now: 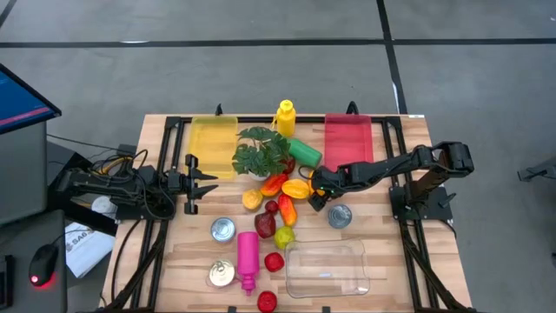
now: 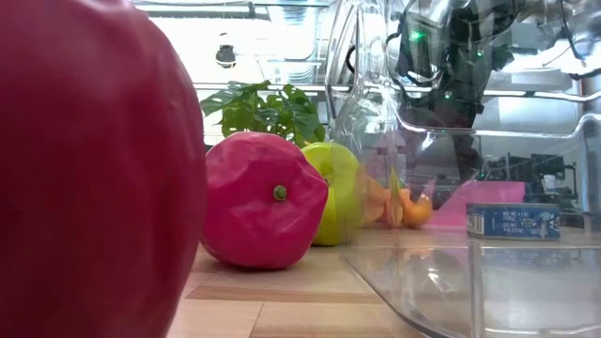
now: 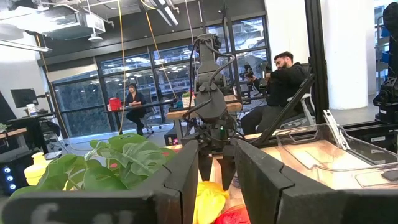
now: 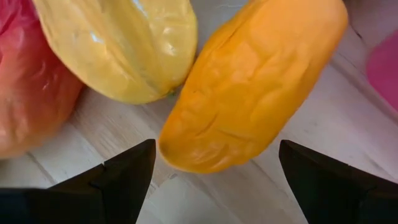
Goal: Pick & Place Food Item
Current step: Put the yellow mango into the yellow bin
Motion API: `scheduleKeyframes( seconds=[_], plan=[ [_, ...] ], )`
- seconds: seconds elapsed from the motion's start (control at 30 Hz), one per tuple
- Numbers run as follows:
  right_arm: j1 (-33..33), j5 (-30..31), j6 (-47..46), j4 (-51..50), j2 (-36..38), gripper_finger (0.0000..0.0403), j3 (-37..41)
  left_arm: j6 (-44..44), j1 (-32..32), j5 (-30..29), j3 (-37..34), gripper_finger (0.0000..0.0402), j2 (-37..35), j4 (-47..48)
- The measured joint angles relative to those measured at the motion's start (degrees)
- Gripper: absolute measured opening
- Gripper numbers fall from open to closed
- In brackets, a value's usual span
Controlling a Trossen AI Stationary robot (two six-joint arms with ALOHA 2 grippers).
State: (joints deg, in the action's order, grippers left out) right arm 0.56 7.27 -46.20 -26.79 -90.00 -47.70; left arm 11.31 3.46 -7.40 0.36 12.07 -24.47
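Overhead and wrist views of the bench [image 1: 174, 261] with both arms. The right gripper [image 1: 318, 193] reaches in from 3 o'clock to the food cluster at the bench centre, its jaws spread apart and poised directly over an orange food item [image 4: 255, 81], one finger [image 4: 115, 180] to either side of it and neither touching. A yellow food item [image 4: 121, 46] lies against the orange one, and a red item [image 4: 28, 93], cut off at the picture edge, adjoins the yellow. From overhead the gripper's tip covers part of the orange food item [image 1: 297, 188], so its full outline cannot be made out.

The left gripper [image 1: 201, 183] waits at the bench's 9 o'clock edge, jaws apart and empty, pointing toward the plant [image 1: 261, 152].

A clear container [image 1: 327, 266] sits at about 5 o'clock of the cluster, a can [image 1: 339, 216] just below the right gripper. A yellow tray [image 1: 214, 143] and a red tray [image 1: 347, 139] lie along the 12 o'clock edge.

In the low view a large red object [image 2: 84, 169] blocks about the left third of the scene, and the container wall distorts what lies behind it.
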Motion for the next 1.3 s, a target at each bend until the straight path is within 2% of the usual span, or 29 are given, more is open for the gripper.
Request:
scheduleKeyframes(
  seconds=[0.33, 0.47, 1.3],
  plan=[
    [0.0, -0.7, -8.8, 0.0, 0.0, 0.0335, 0.0, 0.0, 0.0, 0.0, 0.0, 0.0095, 0.0, 0.0],
    [0.4, -2.9, -8.8, 0.0, 0.0, 0.0335, 0.0, 0.0, 0.0, 0.0, 0.0, 0.0095, 0.0, 0.0],
    [0.6, -3.0, -8.3, 0.0, 0.0, 0.0335, 0.0, 0.0, 0.0, 0.0, 0.0, 0.0095, 0.0, 0.0]
  ],
)
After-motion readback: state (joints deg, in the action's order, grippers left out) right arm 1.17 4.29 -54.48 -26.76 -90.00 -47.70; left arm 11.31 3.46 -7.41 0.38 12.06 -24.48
